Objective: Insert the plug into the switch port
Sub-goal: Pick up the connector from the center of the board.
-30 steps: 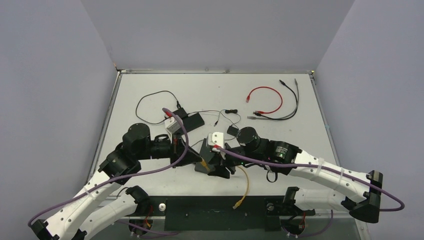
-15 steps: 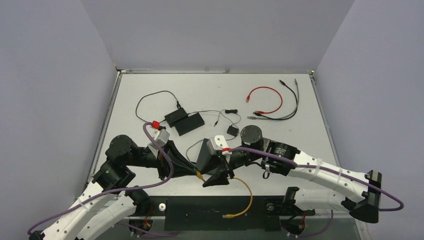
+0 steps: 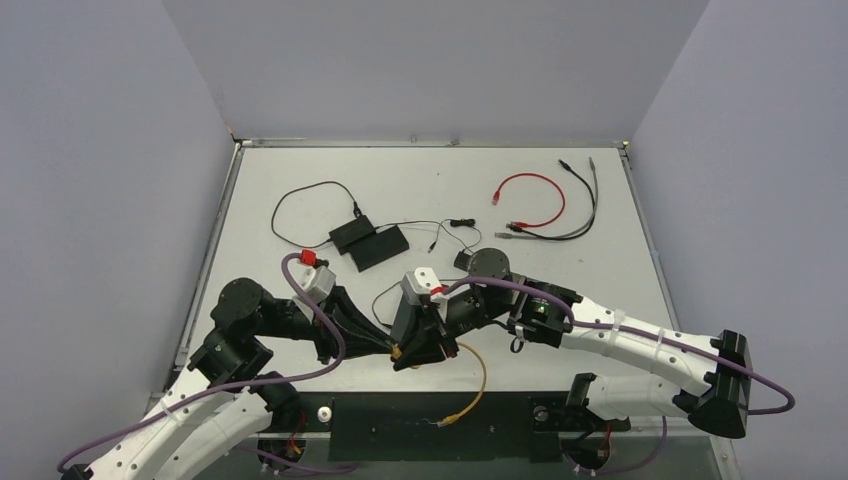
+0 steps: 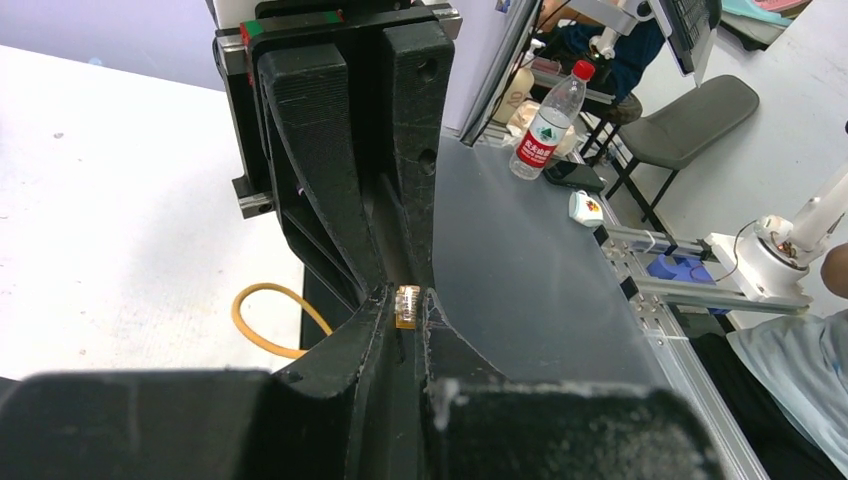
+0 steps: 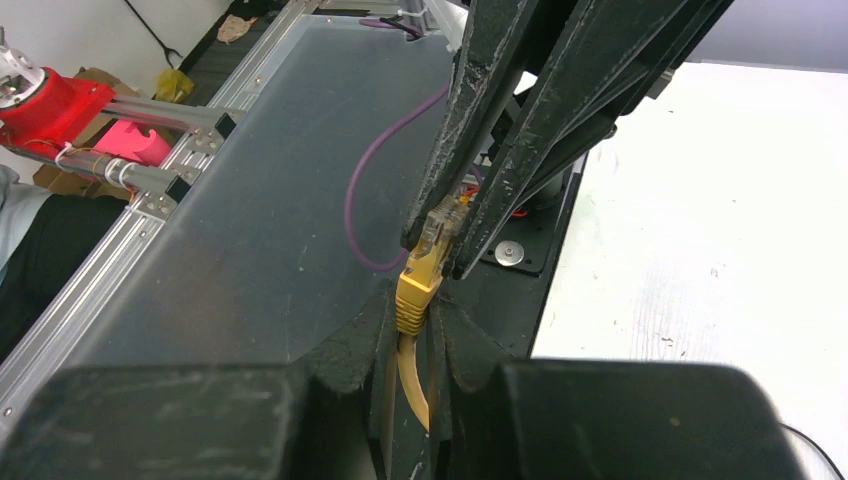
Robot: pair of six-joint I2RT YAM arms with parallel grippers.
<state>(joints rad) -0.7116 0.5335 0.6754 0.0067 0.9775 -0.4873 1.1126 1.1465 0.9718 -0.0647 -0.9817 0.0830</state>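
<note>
- Your left pincer [image 4: 405, 322] is closed on the plug [image 5: 428, 255] tip, and your right pincer [image 5: 418, 318] is closed on its boot.
- The switch [image 3: 370, 241] lies well beyond both, and the plug's axis runs pincer to pincer.

The left arm [image 3: 190, 400] and the right arm [image 3: 640, 345] have white shells on their long links and black, round motor housings [image 3: 240, 297] at the joints. A purple cable [image 3: 330, 335] runs along each, tied to the white shells with pale bands [image 3: 614, 322]. Each wrist carries a small white camera box [image 3: 418, 288] with a red tab [image 3: 308, 258]. The jaws are matte black, long and tapering, with fine ridged layers on their faces. The right arm's jaws show small round holes [image 4: 430, 70] and sit on a metal rail with a green and red strip [image 4: 290, 18]. The bases [image 3: 585, 395] are black.
</note>
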